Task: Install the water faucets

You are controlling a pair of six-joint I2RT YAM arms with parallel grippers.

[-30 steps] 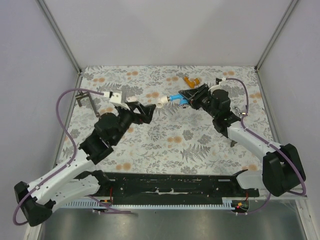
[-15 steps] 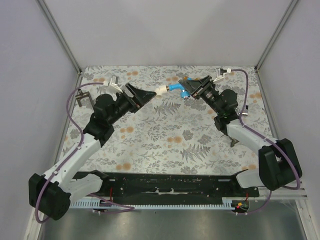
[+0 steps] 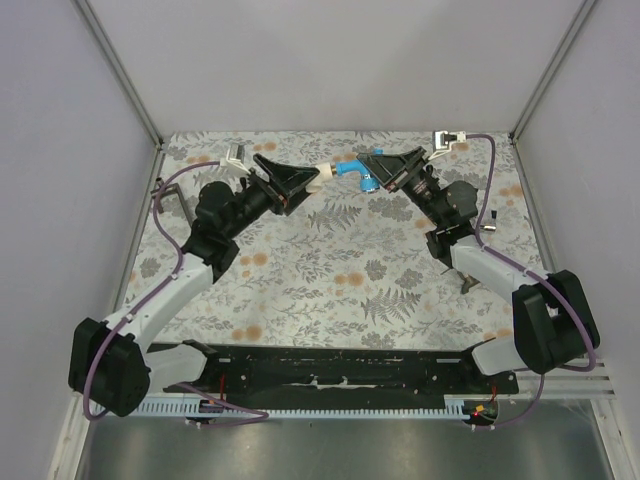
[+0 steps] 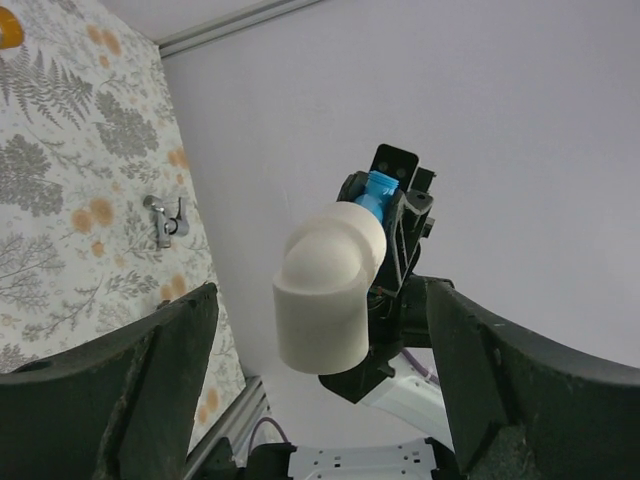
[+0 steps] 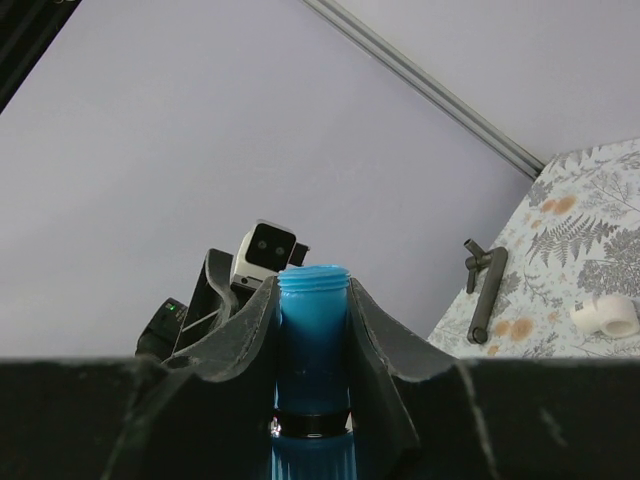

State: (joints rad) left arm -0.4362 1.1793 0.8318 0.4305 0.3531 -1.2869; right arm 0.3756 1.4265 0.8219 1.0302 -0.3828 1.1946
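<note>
The blue faucet (image 3: 348, 168) is clamped in my shut right gripper (image 3: 370, 170), raised near the back wall. In the right wrist view its threaded end (image 5: 313, 320) stands up between the right fingers (image 5: 390, 340). A white elbow fitting (image 3: 323, 173) sits at the faucet's left end. In the left wrist view the elbow (image 4: 325, 300) hangs between my left gripper's (image 4: 320, 290) wide-apart fingers, touching neither, with the blue faucet (image 4: 378, 188) behind it. My left gripper (image 3: 314, 180) is open. The orange faucet is hidden in the top view; a bright orange bit (image 4: 6, 28) may be it.
A dark metal bracket (image 3: 170, 196) lies at the table's left edge and also shows in the right wrist view (image 5: 485, 290). Another dark piece (image 3: 466, 283) lies by the right arm. A loose white fitting (image 5: 605, 315) lies on the floral table (image 3: 340, 270).
Both grippers have risen and moved toward the back wall, the right one carrying the blue faucet and white elbow. The left arm has stretched out.
</note>
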